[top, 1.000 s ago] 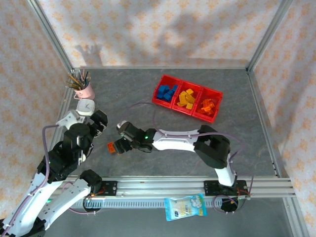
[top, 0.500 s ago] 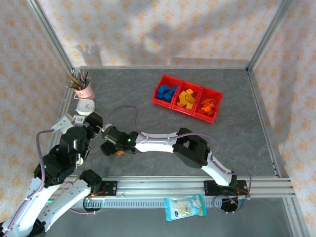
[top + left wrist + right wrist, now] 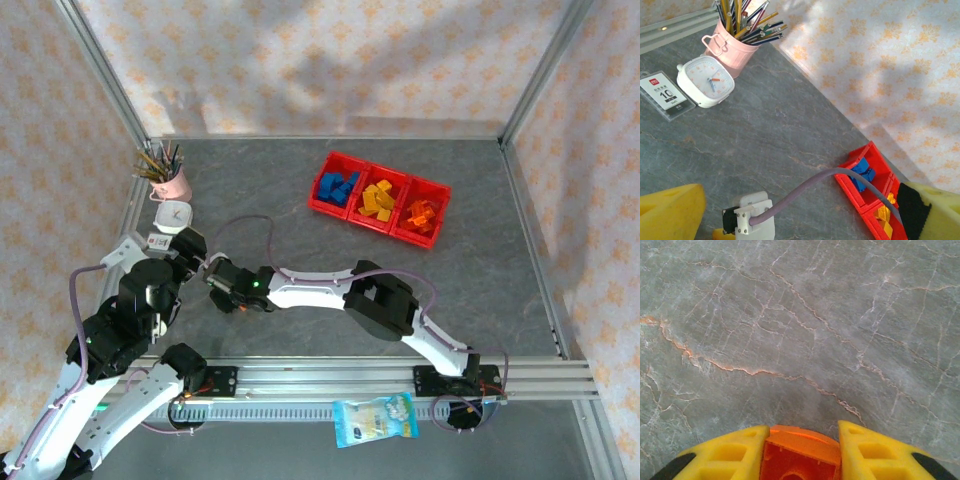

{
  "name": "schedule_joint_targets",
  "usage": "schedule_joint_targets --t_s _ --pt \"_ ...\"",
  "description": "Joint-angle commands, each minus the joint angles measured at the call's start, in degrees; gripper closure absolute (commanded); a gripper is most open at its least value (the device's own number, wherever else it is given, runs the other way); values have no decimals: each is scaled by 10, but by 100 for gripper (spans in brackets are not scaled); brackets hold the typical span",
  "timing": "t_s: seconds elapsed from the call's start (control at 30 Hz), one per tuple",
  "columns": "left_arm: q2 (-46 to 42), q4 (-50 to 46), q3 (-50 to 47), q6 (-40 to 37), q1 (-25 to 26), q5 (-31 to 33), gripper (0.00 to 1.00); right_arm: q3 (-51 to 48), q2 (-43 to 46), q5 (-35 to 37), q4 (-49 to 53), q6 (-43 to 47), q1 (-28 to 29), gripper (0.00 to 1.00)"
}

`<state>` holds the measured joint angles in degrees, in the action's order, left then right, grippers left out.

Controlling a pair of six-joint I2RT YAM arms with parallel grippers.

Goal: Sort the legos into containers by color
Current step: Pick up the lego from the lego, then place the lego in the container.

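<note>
Near the tabletop's (image 3: 260, 170) left front, with the right end effector (image 3: 222, 292): reaches further left than a second ago and narrows from wide open to a tight pinch. Grips an orange brick (image 3: 800, 456) now, yellow fingers (image 3: 725, 452) pressed against both its sides, as seen close up from the right wrist. Sits low over bare grey stone; cannot tell whether the brick has left the surface. Reads as a pick just secured, with the carry not yet begun.

Far across the tabletop, toward the back right and well apart from the grip: red containers (image 3: 349, 217), three joined bins stocked left to right with blue, yellow and orange legos (image 3: 377, 198). Puts the task near its end, by this judgement, with this brick owed to the right-hand bin among the orange ones. Calls for a clean lift, then a long sweep back to the right without loosening.

With the left end effector (image 3: 800, 210): hangs wide open, holds nothing, close beside the right arm's wrist and cable (image 3: 805, 184).
</note>
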<state>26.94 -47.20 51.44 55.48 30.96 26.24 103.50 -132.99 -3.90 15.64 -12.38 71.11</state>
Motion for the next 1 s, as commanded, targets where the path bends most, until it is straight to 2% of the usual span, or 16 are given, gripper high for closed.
schedule_joint_targets --t_s 0.0,0.2,0.43,0.6,0.7,0.87,0.97 --pt "-5 -8 -4 -2 -3 8 1 -2 21 31 23 -1 4 69" --pt "11 15 -6 -10 -4 -12 1 -48 76 29 14 -18 -8 71" --pt "37 54 -11 -24 -3 -38 1 -188 184 -12 -43 -65 -61 71" --pt "68 106 -24 -40 -3 -81 1 -282 269 10 -46 -86 -105 71" --pt "95 158 -39 -57 -3 -126 1 -346 349 36 -36 -109 -167 71" --pt "162 256 -57 -81 -4 -201 1 -421 467 93 14 -120 -326 71" --pt "208 318 -67 -96 -3 -247 1 -435 498 115 22 -104 -426 71"
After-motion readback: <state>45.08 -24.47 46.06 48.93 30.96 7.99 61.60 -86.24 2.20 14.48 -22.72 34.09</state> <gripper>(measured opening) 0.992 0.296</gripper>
